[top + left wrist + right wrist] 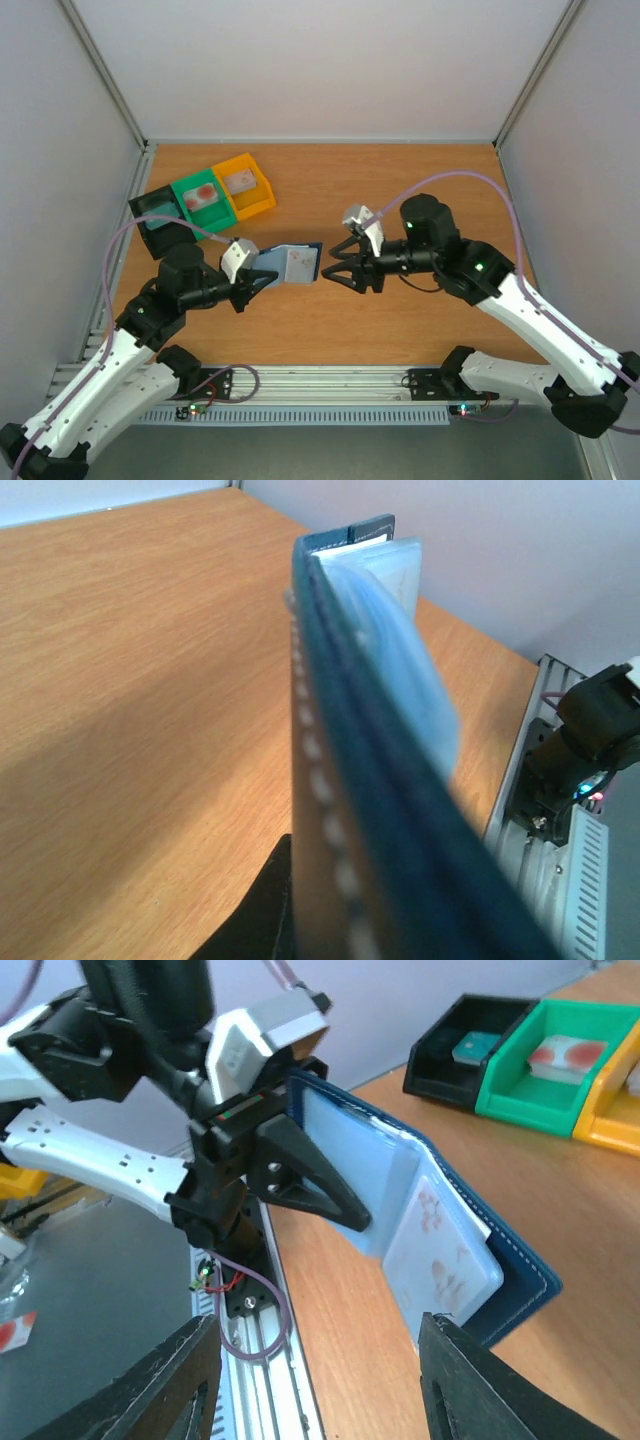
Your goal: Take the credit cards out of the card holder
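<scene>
1. Both arms reach in from the near edge of the top view. The left gripper [268, 278] is clamped on the left end of the card holder [292, 263], one black finger across its inner face. The right gripper [342, 272] has its jaws apart and holds nothing; it sits just beside the holder's free end, not touching it.
2. Beneath them lies the wooden table [420, 320].
3. At its far left three bins stand touching in a row: black bin [440, 1075], green bin [525, 1115], yellow bin [612, 1130].
4. The navy card holder hangs open between the grippers. Its long axis runs left to right, from the left gripper towards the right one, and its blue-grey pockets face the right wrist camera. Its lower corner does not touch the wood.
5. A pale card [440, 1260] with reddish marks sits in the right-hand pocket, its long side along the fold; any print is too blurred to read.
6. A teal card [475, 1048] lies in the black bin, a red-marked card [565, 1055] in the green, and another card [240, 181] in the yellow.
</scene>
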